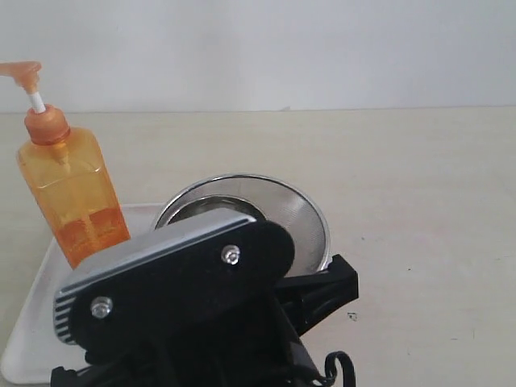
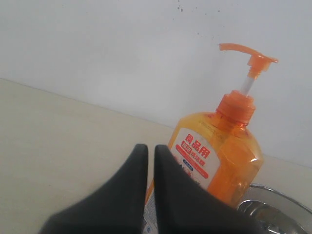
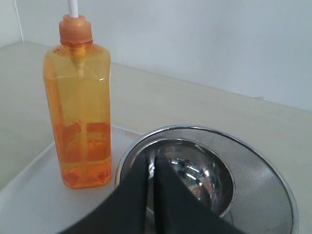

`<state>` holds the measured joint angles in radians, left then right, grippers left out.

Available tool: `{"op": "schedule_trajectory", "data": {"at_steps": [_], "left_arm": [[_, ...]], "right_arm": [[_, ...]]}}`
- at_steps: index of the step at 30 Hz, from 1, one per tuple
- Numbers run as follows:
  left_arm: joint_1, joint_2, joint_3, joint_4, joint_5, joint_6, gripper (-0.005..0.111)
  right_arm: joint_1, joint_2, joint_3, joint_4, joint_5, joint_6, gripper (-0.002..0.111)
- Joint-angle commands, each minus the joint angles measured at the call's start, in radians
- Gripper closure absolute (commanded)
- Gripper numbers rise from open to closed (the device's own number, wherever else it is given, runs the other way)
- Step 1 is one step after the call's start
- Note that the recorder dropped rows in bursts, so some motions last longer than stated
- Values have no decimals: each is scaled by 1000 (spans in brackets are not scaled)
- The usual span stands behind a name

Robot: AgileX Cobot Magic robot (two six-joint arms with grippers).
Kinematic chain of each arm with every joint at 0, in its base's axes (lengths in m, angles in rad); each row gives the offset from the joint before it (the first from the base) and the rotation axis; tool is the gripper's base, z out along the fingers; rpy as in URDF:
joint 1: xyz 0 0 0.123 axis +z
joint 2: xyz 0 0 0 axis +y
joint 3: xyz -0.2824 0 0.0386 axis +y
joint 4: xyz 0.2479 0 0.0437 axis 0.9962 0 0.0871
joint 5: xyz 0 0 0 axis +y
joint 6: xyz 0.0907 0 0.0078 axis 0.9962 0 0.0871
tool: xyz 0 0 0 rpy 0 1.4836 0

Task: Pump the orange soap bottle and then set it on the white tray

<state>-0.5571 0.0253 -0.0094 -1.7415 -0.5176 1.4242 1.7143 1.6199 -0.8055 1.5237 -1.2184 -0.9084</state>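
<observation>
- The orange soap bottle (image 1: 72,193) stands upright on the white tray (image 1: 32,322), just beside the steel strainer (image 1: 298,214).
- The left gripper (image 2: 150,148) has its fingers pressed together and holds nothing.
- The right gripper (image 3: 150,161) is the same — closed up and empty.
- The bottle looks only partly full, so it is likely light.
- It is smooth plastic and tall, so it may slip or tip.
- Best to grab its flat sides, low on the body.

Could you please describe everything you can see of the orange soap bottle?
The bottle is tall, translucent orange plastic with a rectangular body and a raised orange pump head on a white stem. One side carries a white-and-red label. It stands upright on the white tray, next to the steel strainer.
</observation>
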Motion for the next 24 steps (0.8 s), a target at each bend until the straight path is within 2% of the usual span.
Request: {"op": "schedule_trajectory", "data": {"at_steps": [1,10,18,22,24], "left_arm": [[1,0,4,-3,-8,5,102],[1,0,4,-3,-8,5,102],[1,0,4,-3,-8,5,102],[1,0,4,-3,-10,5,102],[1,0,4,-3,-10,5,102]], "right_arm": [[44,-6,7,-73,-3,2,107],[32,-6,7,-88,-3,-26,107],[-115,-6,7,-101,-3,2,107],[-288,-6,7,-117,-3,-32,107],[-337,-6,7,-87,-3,-35,107]]}}
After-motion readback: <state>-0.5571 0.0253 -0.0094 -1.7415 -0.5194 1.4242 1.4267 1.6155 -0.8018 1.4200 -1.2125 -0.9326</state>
